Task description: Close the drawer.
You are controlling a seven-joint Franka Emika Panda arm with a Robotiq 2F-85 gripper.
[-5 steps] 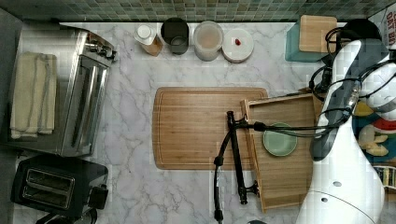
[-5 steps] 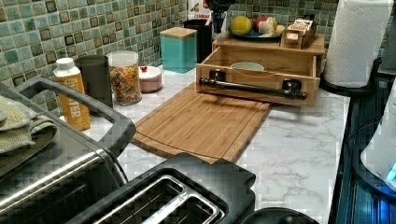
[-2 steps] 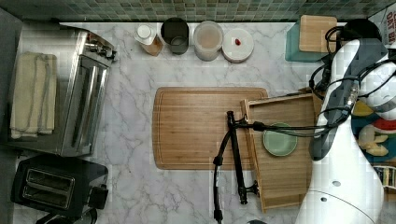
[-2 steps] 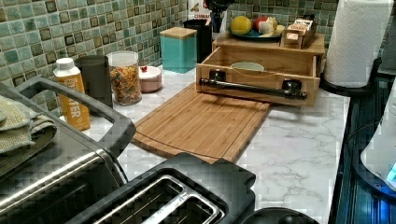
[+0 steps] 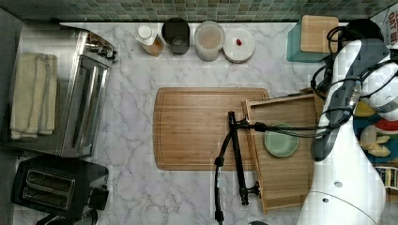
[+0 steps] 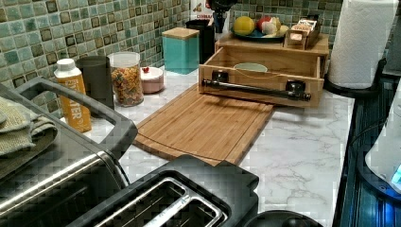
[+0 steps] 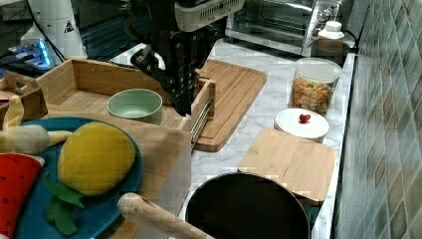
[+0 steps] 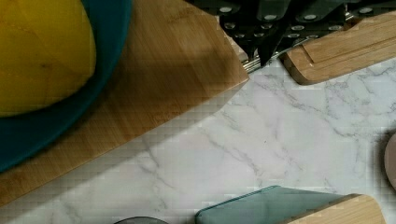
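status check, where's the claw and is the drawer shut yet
Claw hangs beside drawer's rear, touching nothing visible. Drawer pulled out, green bowl inside. Its front overhangs cutting board; nothing seen blocking.

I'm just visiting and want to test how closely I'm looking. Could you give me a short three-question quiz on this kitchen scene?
1. True or false: the drawer is pulled out of its wooden unit.
2. What sits inside the drawer?
A. a red mug
B. a pale green bowl
C. a spoon
3. Fill in: in the top view, the drawer's black bar handle lies over the right edge of the ____.

Key
1. True: its front stands well forward and the inside is open to view.
2. B.
3. Cutting board.
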